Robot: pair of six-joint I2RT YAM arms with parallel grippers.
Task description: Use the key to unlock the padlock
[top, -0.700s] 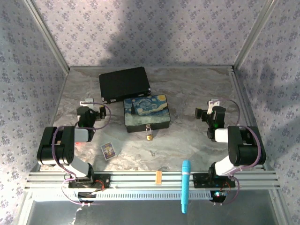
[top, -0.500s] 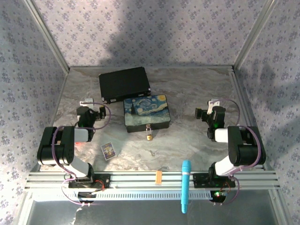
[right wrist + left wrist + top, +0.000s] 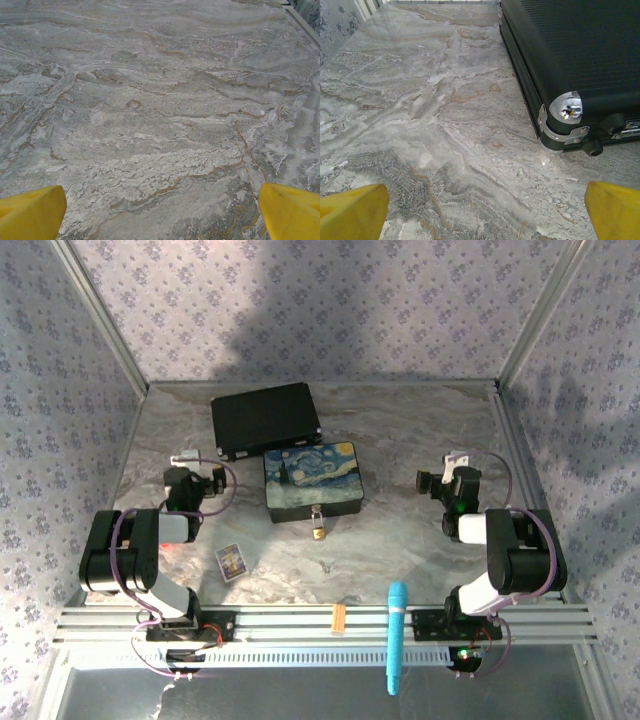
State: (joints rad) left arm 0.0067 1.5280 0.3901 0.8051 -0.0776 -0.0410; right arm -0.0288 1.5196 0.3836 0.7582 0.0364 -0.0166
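The small brass padlock [image 3: 318, 530] hangs at the front clasp of the Starry-Night painted box [image 3: 312, 480] in the middle of the table. The key is hidden from me. My left gripper [image 3: 187, 460] sits left of the box, open, its yellow fingertips [image 3: 352, 212] wide apart over bare marble, with nothing between them [image 3: 482, 212]. My right gripper [image 3: 455, 465] sits well to the right of the box, also open and empty [image 3: 160, 212], its yellow fingertips [image 3: 292, 210] spread over the bare tabletop.
A black case [image 3: 265, 418] lies behind the box; its chromed corner [image 3: 567, 107] is just ahead and right of my left gripper. A small printed card [image 3: 231, 561] lies near the left arm. A blue tool [image 3: 397, 635] and an orange piece [image 3: 338, 617] rest on the front rail.
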